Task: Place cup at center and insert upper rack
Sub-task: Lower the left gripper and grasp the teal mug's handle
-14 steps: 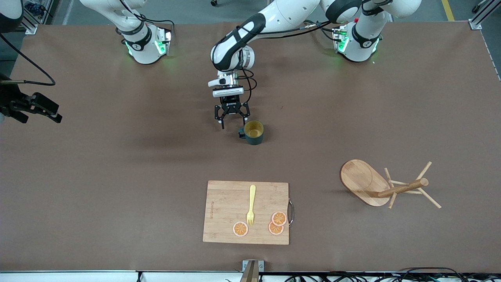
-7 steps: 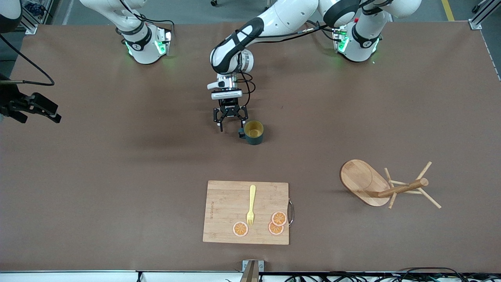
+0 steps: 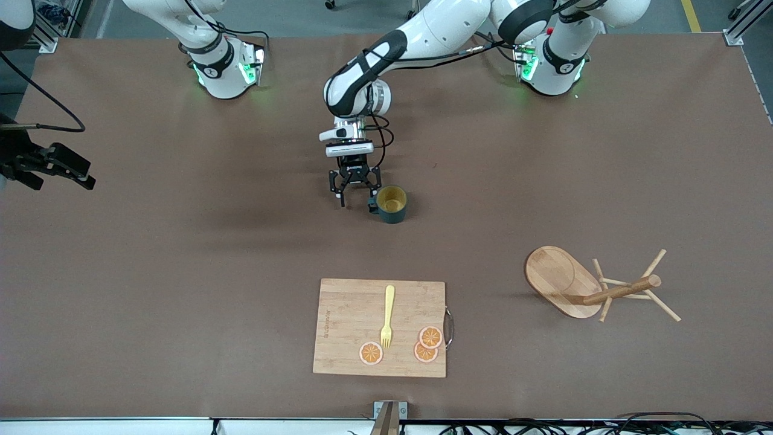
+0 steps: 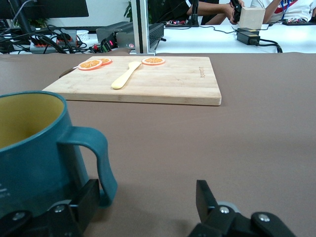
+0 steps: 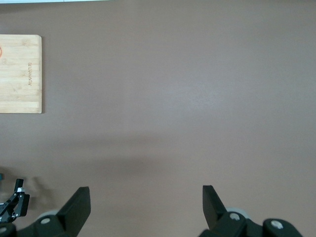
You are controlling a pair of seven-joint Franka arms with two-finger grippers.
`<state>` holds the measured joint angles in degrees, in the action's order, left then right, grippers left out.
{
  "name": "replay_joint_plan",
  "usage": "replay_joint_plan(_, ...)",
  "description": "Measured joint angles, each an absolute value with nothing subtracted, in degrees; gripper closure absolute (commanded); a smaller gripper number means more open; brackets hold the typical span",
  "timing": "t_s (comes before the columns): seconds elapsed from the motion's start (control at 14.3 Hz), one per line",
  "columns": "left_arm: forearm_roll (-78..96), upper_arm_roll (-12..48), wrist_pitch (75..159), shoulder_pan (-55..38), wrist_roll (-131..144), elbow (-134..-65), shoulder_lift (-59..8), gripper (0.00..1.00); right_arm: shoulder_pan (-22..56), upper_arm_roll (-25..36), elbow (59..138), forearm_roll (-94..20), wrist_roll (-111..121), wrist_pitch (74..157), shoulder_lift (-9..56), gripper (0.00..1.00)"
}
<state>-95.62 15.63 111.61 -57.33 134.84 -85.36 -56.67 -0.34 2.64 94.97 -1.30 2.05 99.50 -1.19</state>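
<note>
The dark teal cup (image 3: 391, 203) with a yellow inside stands upright near the middle of the table. Its handle (image 4: 104, 168) points at my left gripper (image 3: 357, 201). That gripper is low at the table and open, and the handle sits just inside one of its fingers (image 4: 88, 198), nothing gripped. The cup (image 4: 29, 148) looms beside the left gripper (image 4: 148, 197) in the left wrist view. The wooden mug tree (image 3: 595, 287) stands upright toward the left arm's end, its upper rack pegs (image 3: 655, 284) splayed over the table. My right gripper (image 5: 143, 197) waits open, high over bare table.
A bamboo cutting board (image 3: 338, 326) lies near the front edge, nearer to the camera than the cup. It carries a yellow fork (image 3: 387, 314) and three orange slices (image 3: 430, 336). The board (image 4: 163, 84) also shows in the left wrist view.
The left gripper has come down beside the cup's handle and its jaws have narrowed a little. The cup, the mug tree and the right arm have not moved.
</note>
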Motion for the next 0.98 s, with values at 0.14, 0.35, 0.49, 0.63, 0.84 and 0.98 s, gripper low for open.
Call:
replay_joint_plan(0.14,-95.6,15.4,111.9,-57.3,134.8,-85.2,-56.7,0.14,-0.3,2.6,95.0,-1.3,2.0,99.5,-1.2,0.00)
replay_joint_plan(0.35,-95.6,14.9,112.9,-57.3,134.8,-84.8,-56.7,0.16,-0.3,2.6,95.0,-1.3,2.0,99.5,-1.2,0.00)
replay_joint_plan(0.49,-95.6,14.8,113.1,-57.3,134.8,-84.7,-56.8,0.16,-0.2,2.6,95.0,-1.3,2.0,99.5,-1.2,0.00)
replay_joint_plan(0.63,-95.6,14.7,113.1,-57.3,134.8,-84.7,-56.8,0.16,0.6,2.5,95.0,-1.3,2.1,99.5,-1.2,0.00)
replay_joint_plan(0.84,-95.6,14.3,113.1,-57.3,134.8,-84.6,-56.8,0.16,1.3,2.5,95.0,-1.3,2.0,99.5,-1.2,0.00)
replay_joint_plan(0.98,-95.6,14.0,113.1,-57.3,134.8,-84.6,-57.0,0.25,1.3,2.6,95.0,-1.3,2.0,99.5,-1.2,0.00)
